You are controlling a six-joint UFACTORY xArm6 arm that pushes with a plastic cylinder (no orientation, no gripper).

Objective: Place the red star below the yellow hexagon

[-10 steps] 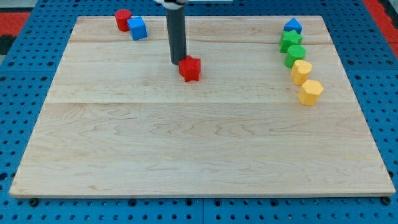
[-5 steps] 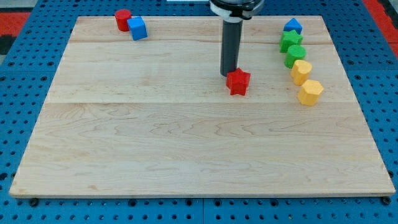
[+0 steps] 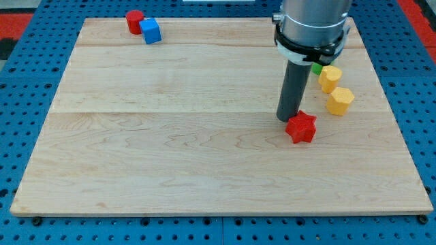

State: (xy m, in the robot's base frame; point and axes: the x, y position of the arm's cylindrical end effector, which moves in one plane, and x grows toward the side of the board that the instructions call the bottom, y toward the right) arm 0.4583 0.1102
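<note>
The red star (image 3: 301,128) lies on the wooden board (image 3: 170,150), right of centre. My tip (image 3: 285,119) touches its upper-left side. The yellow hexagon (image 3: 339,101) sits up and to the right of the star. A second yellow block (image 3: 330,78) lies just above the hexagon.
A red block (image 3: 134,21) and a blue cube (image 3: 150,30) touch each other at the view's top left. A sliver of a green block (image 3: 317,67) shows beside the arm (image 3: 310,27), which hides the other blocks at the top right.
My tip has pushed the red star down and to the right, from the board's upper middle to a spot below and left of the yellow hexagon. The arm now covers the blue and green blocks.
</note>
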